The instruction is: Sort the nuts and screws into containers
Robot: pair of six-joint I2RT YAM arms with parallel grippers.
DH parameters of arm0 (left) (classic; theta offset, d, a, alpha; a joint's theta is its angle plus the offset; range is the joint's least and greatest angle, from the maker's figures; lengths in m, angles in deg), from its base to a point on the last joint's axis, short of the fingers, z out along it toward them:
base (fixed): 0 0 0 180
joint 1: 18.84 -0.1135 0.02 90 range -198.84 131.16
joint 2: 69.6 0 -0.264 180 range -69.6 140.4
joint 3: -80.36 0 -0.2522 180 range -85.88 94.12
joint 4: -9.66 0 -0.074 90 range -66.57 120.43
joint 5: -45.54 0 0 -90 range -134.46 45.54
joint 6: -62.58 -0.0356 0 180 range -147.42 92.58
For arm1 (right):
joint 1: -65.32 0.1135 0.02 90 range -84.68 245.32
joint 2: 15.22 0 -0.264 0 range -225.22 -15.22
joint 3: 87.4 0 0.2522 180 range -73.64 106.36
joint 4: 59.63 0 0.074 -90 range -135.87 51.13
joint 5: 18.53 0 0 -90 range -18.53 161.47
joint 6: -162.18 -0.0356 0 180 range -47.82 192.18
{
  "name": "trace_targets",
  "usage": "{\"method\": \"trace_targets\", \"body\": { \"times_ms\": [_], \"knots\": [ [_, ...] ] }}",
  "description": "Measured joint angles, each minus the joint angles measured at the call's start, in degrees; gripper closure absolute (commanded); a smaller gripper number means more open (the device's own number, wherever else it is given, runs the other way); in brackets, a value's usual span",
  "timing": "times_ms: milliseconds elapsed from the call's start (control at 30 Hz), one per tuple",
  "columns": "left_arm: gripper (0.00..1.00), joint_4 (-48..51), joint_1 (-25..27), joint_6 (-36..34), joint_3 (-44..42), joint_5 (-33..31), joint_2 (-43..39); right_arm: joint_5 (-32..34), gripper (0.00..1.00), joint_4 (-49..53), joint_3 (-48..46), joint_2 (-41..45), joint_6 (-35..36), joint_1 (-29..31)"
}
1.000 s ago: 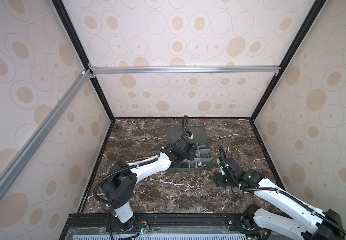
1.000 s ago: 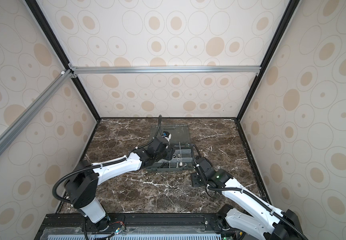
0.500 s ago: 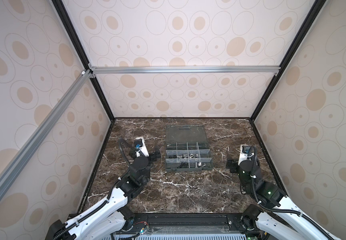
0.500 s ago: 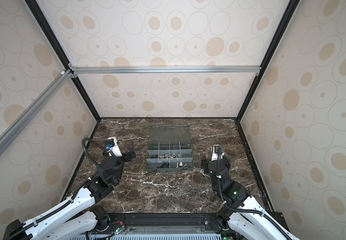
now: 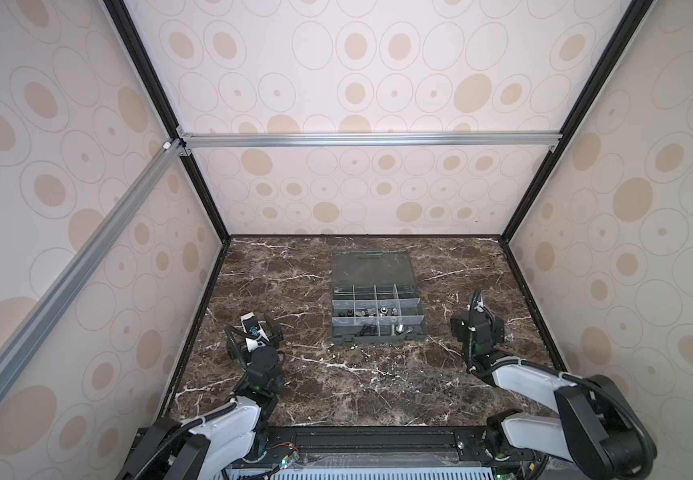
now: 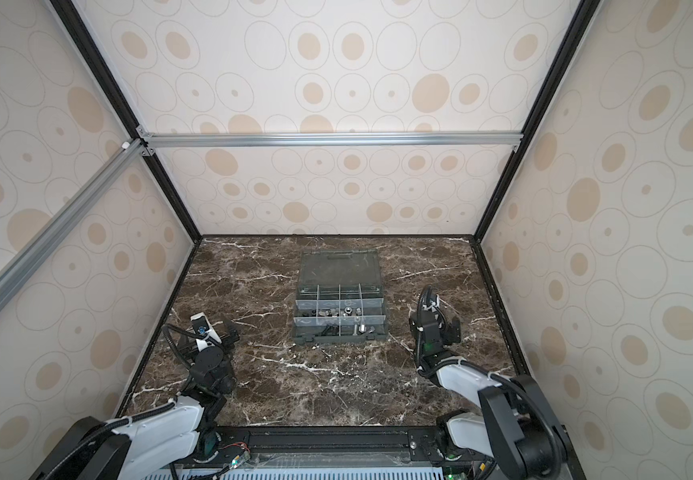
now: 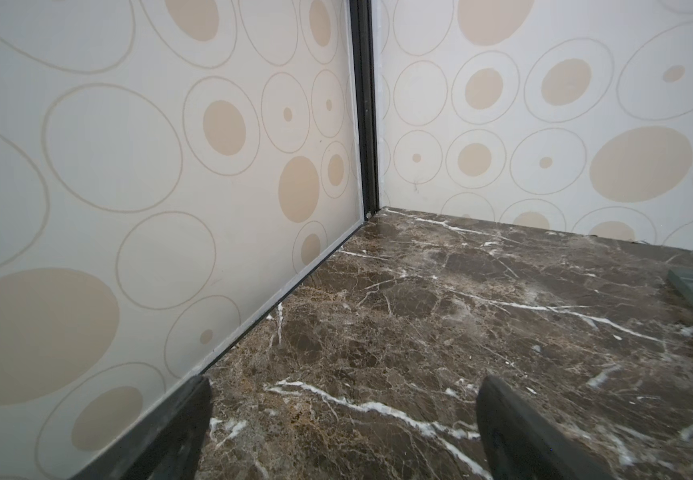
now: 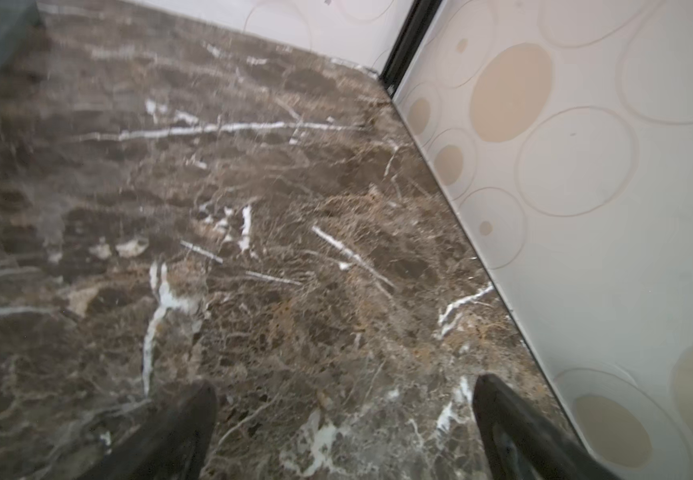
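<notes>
Both top views, containers (image 5: 380,338) long axis left-right, lid (image 5: 371,268) rearward, L claw (image 5: 270,331), R claw (image 5: 477,327) spread.

Open organizer box (image 6: 338,337) on marble table (image 6: 315,395)

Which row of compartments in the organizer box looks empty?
The far row, next to the open lid, looks bare. The middle row and the near row both hold small metal parts.
</notes>
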Motion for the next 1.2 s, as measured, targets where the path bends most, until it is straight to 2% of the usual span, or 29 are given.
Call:
{"method": "trace_targets", "body": {
  "times_ms": [100, 267, 400, 500, 533, 700, 1200],
  "knots": [
    [0.01, -6.8, -4.2, 0.9, 0.3, 4.9, 8.4, -3.7, 0.00, -4.9, 1.4, -4.1, 0.2, -3.0],
    [0.01, -7.6, -7.0, -1.5, 8.2, 12.9, 18.8, -11.1, 0.00, -19.6, 2.4, -12.8, -0.6, -7.7],
    [0.01, -13.8, -9.7, -3.2, 10.7, 19.4, 24.8, -15.9, 0.00, -19.7, 2.5, -15.1, -1.7, -10.0],
    [0.01, -15.1, -13.9, -2.6, 9.7, 25.0, 26.7, -17.7, 0.00, -19.8, 3.2, -15.0, -2.2, -10.6],
    [0.01, -17.0, -14.6, -2.6, 9.4, 26.4, 27.8, -18.1, 0.00, -19.9, 3.5, -15.0, -2.4, -10.6],
    [0.01, -14.6, -16.7, -1.7, 10.7, 31.7, 29.2, -19.2, 0.00, -20.0, 3.8, -15.0, -2.8, -10.6],
    [0.01, -14.4, -17.0, -1.0, 11.4, 34.6, 29.2, -19.7, 0.00, -20.0, 3.8, -15.0, -2.8, -10.6]
  ]
}}
